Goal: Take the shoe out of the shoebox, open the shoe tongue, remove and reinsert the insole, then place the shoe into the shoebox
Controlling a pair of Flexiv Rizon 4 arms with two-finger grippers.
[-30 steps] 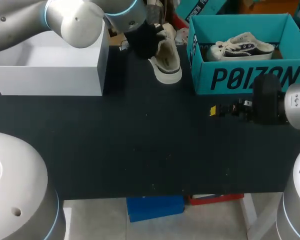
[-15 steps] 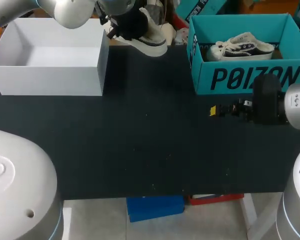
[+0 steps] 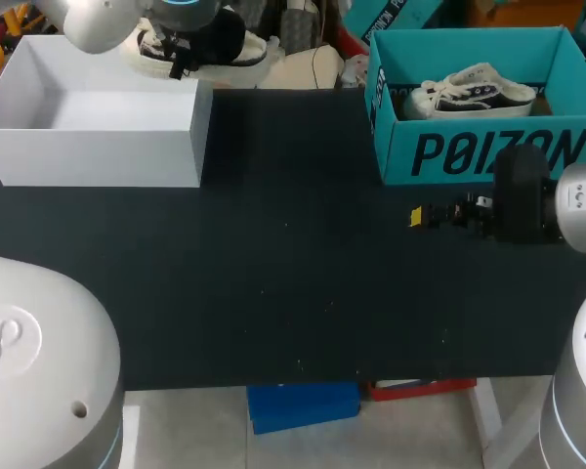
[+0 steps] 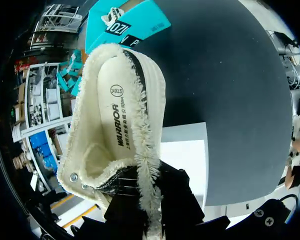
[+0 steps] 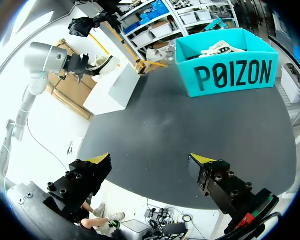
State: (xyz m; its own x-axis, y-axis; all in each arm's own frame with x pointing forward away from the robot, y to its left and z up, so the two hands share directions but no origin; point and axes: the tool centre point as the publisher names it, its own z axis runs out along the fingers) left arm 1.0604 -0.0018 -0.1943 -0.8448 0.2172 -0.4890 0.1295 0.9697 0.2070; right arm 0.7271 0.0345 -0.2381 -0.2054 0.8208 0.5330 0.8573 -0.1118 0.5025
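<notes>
Holding one shoe (image 4: 115, 135), left pincer (image 3: 200, 44) hangs; second shoe (image 3: 474, 90) occupies shoebox (image 3: 488, 151).

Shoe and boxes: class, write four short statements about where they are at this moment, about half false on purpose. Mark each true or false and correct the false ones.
1. The left gripper is shut on the cream shoe. True.
2. The cream shoe lies flat on the table. False: it is held up off the table, by the white box.
3. The teal box is empty. False: a sneaker lies in it.
4. The right gripper is open and holds nothing. True.
</notes>
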